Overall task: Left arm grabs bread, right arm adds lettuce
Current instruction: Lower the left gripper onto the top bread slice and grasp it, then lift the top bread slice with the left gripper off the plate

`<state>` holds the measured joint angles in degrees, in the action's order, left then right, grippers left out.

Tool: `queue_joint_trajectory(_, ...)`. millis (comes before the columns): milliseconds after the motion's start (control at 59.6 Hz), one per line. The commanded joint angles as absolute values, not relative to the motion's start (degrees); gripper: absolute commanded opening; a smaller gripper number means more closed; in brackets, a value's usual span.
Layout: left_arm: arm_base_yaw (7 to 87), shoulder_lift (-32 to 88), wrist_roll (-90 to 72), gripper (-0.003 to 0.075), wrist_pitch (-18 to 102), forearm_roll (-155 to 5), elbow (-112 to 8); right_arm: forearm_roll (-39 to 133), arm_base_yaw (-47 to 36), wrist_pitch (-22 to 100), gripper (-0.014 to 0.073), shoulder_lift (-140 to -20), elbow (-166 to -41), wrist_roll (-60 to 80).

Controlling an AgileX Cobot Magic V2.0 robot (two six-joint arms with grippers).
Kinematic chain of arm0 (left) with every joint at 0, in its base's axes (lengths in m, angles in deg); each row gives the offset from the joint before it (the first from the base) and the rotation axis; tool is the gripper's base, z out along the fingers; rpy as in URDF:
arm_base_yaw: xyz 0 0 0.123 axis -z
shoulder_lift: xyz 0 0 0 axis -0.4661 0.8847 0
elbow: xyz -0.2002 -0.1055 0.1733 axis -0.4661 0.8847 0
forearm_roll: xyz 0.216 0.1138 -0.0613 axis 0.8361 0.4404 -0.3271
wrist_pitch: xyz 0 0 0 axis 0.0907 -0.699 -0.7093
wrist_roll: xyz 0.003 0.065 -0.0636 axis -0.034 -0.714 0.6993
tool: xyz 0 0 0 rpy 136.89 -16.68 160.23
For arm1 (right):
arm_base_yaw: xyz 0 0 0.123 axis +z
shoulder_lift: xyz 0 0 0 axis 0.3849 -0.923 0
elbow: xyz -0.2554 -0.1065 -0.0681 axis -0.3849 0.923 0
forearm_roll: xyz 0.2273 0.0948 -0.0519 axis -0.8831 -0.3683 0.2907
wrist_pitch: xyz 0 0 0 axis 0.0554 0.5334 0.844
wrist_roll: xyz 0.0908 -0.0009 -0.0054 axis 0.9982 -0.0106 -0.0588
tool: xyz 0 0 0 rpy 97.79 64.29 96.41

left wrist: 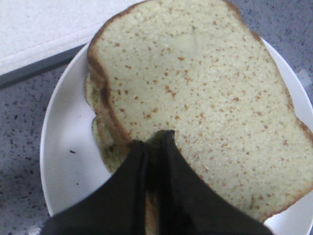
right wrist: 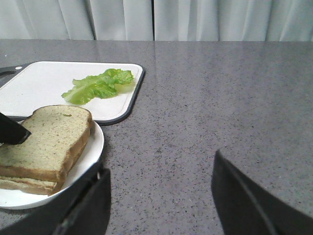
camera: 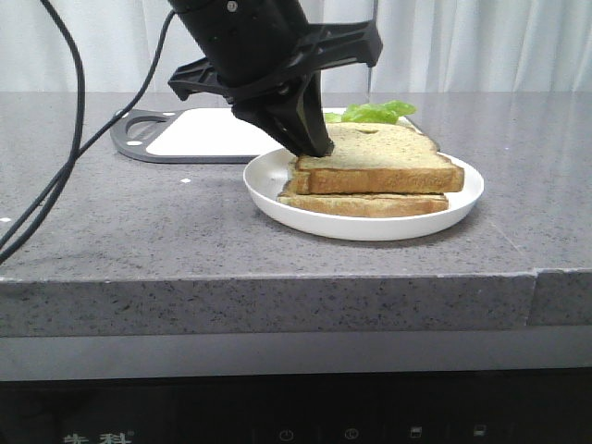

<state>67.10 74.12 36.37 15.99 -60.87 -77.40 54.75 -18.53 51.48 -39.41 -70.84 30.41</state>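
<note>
Gripping the top slice cleanly was the step in hand: the left end effector (camera: 314, 143) sat at the left edge of the bread (camera: 384, 159), fingers nearly together. My read: closed on the crust edge, though the left wrist view only showed the two fingers (left wrist: 171, 186) meeting over the slice's rim, so the bite looked shallow. To lift well I'd seat deeper on the thick slice, then raise straight up so the thinner slice (camera: 365, 203) under it stayed on the plate (camera: 370, 227) and didn't drag along.

Plate sat toward the table's (camera: 139, 240) front edge, roughly mid-width. Lettuce (right wrist: 98, 84) lay behind it on the white cutting board (right wrist: 44, 88), toward the back edge, well apart from the bread.

View differences: front view hid most of the lettuce behind the bread and never showed the right arm. Right wrist view showed the full leaf, untouched, and the right end effector (right wrist: 161, 196) with fingers spread wide, holding nothing, over bare table nearer the right edge. All three views showed the lower slice poking out beneath the grasp.
</note>
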Motion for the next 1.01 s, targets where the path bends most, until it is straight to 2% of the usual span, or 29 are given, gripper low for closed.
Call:
queue_joint_trajectory(0,67.11,72.69,36.95,-0.0021,15.47,-59.43,-78.42,55.21,-18.49,47.26,0.0464,-40.31,-72.97,30.39)
queue_joint_trajectory(789,67.11,63.13,36.95,-0.0021,20.64,-57.98,-78.42,55.21,-18.52,47.21,0.0464,-40.31,-72.65,30.39)
queue_joint_trajectory(990,67.11,56.01,36.95,-0.0021,27.18,-53.49,-73.96,55.21,-18.52,47.33,0.0464,-40.31,-72.65,30.39)
